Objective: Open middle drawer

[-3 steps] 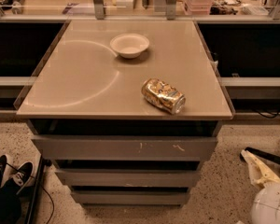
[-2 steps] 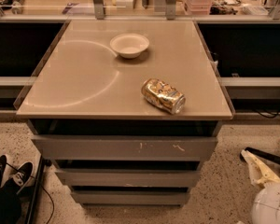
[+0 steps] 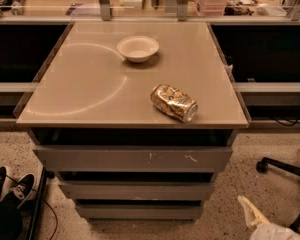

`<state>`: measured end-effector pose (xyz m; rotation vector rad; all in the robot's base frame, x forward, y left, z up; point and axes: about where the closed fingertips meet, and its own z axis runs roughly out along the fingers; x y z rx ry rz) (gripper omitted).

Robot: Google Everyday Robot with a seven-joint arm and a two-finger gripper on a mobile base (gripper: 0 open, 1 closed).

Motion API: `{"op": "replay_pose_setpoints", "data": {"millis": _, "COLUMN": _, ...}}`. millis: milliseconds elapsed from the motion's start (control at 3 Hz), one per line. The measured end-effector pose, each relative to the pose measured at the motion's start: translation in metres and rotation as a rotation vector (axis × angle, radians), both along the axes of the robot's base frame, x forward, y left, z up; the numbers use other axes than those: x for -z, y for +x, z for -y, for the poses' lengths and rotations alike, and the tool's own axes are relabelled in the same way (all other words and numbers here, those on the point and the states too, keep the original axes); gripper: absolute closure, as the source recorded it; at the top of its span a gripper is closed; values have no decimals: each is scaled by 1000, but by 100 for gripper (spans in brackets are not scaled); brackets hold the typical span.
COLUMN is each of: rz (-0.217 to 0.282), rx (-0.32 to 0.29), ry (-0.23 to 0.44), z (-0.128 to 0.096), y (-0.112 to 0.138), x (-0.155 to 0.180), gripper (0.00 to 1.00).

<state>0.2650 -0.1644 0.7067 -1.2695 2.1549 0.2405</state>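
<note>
Right of middle drawer (image 3: 135, 190), low, gripper (image 3: 253, 212)

Warm, dim overhead light, curved glare on the tabletop (image 3: 85, 91), black shadow in the drawer gaps (image 3: 132, 137), gripper (image 3: 252, 213) pale at lower right.

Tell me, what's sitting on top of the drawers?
A white bowl and a dented can lie on the tabletop. Inside the middle drawer is hidden. The gripper is low on the right.

Only a little of the robot shows, at the near right corner: the end effector (image 3: 252, 213), a pale cream, tapering piece with a yellowish edge, running into a smooth, rounded white arm casing (image 3: 285, 232).
</note>
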Motion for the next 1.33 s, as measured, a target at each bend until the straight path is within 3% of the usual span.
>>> {"op": "replay_pose_setpoints", "data": {"millis": 333, "rz": -76, "rx": 61, "ry": 91, "z": -8, "y": -14, "x": 81, "gripper": 0}}
{"op": "replay_pose_setpoints", "data": {"millis": 667, "rz": -103, "rx": 115, "ry": 155, "z": -18, "y": -14, "x": 135, "gripper": 0}}
{"op": "replay_pose_setpoints", "data": {"millis": 1000, "rz": -118, "rx": 128, "ry": 174, "z": -20, "y": -13, "x": 149, "gripper": 0}}
{"op": "replay_pose_setpoints", "data": {"millis": 1333, "rz": -78, "rx": 160, "ry": 178, "z": -12, "y": -6, "x": 144, "gripper": 0}}
